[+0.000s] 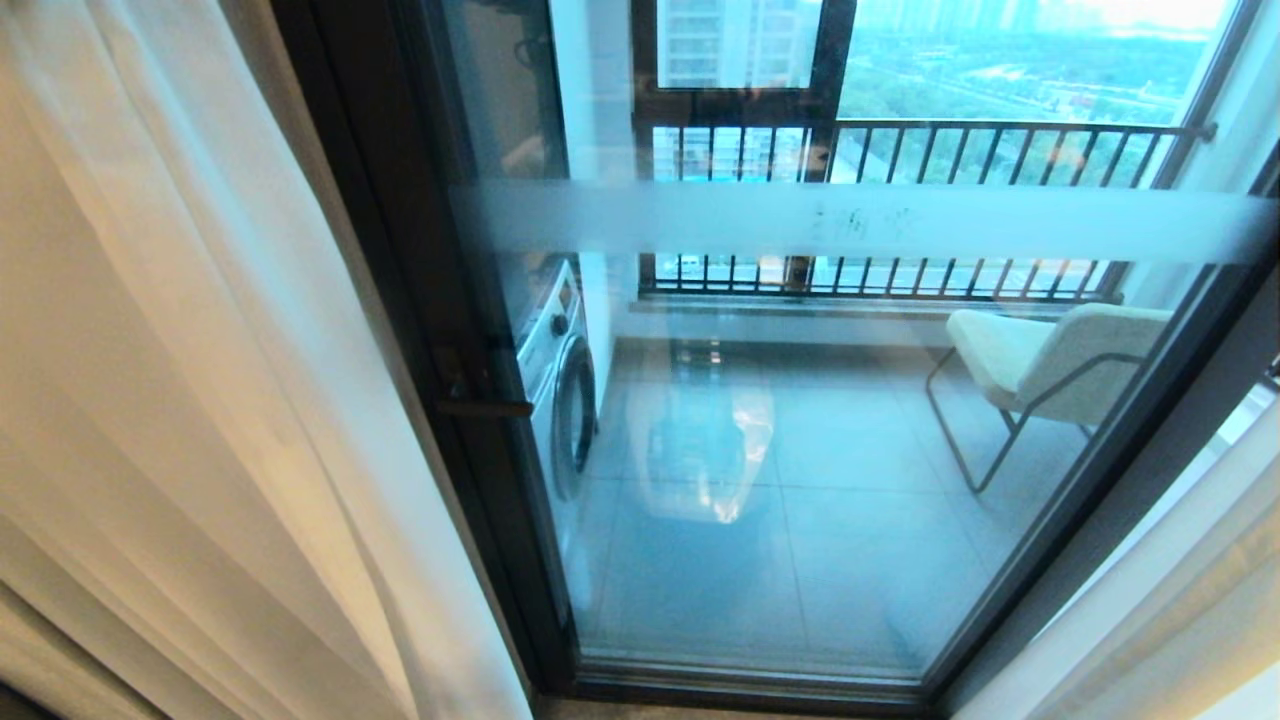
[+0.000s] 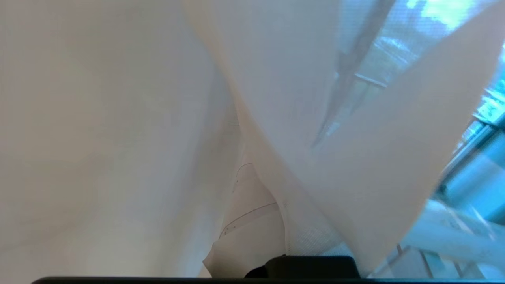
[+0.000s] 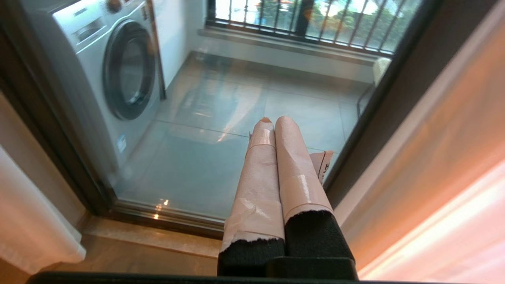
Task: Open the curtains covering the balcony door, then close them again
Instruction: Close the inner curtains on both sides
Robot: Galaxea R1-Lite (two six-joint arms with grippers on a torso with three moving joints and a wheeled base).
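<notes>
Curtains (image 1: 180, 400) drawn aside, one panel at each side of the balcony door (image 1: 800, 450), glass bare between. Left gripper (image 2: 252, 221) buried in left panel's folds, closed on fabric. Right gripper (image 3: 272, 130) closed, empty, before the glass.

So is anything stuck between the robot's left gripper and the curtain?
No. In the left wrist view the curtains drape right over the left gripper, whose taped fingers show partly between the folds. Nothing else sits between them. The right gripper is shut and holds nothing, pointing at the balcony door.
</notes>
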